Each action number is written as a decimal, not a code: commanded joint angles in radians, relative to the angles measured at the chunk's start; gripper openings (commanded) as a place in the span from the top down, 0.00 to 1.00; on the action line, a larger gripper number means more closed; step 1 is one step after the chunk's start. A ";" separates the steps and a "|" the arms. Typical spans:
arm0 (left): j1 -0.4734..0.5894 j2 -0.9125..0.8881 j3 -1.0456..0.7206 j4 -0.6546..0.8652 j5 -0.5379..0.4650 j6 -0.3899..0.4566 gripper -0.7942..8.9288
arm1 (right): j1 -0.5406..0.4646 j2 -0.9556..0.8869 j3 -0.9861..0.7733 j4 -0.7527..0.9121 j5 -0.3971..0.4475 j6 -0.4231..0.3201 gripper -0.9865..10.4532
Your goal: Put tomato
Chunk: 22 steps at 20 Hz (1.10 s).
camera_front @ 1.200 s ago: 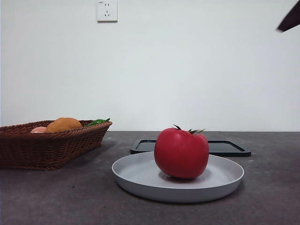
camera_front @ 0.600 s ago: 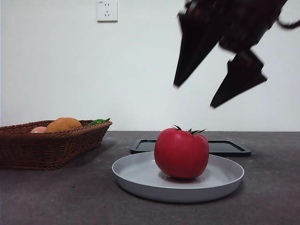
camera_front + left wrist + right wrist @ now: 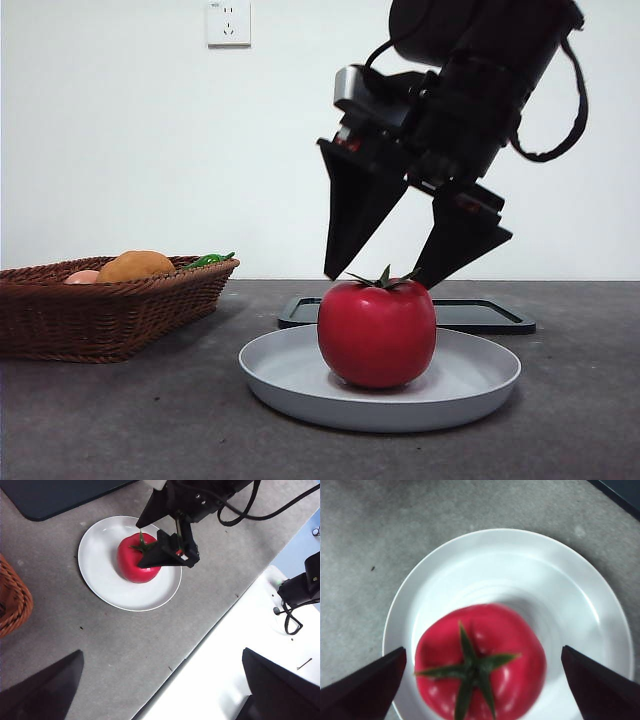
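Tomato [image 3: 377, 333]: glossy, round, red, plastic-looking, with a dark green spiky stem on top; it sits on the white plate [image 3: 470, 392], directly beneath the spread jaws of the right gripper [image 3: 382, 278], whose two black tips reach down to stem height, one on either side of the stem, whether touching the fruit or just clear of it cannot be told. In the right wrist view the tomato [image 3: 480, 661] lies between the two parted jaws, somewhat blurred. Against the frame half a second earlier, the right gripper has descended from high above the plate to the top of the tomato, and the tomato now stands slightly to the side of its former spot on the plate, its stem turned. Left gripper [image 3: 160, 690]: jaws wide apart, holding nothing, raised well away from the plate and viewing it from afar. Surface: dark grey speckled tabletop [image 3: 120, 420]. Beyond the jaws lies a flat black tray [image 3: 490, 316]; well to one side stands a brown wicker basket [image 3: 100, 310] holding an orange fruit [image 3: 135, 265], a pale pinkish fruit [image 3: 82, 277] and something green [image 3: 208, 260]. Room: plain white wall [image 3: 120, 150] with a white socket [image 3: 228, 22].
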 commanded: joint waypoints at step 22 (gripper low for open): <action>-0.003 0.006 0.019 0.006 0.002 0.013 0.40 | 0.020 0.060 0.252 -0.092 0.112 -0.045 0.70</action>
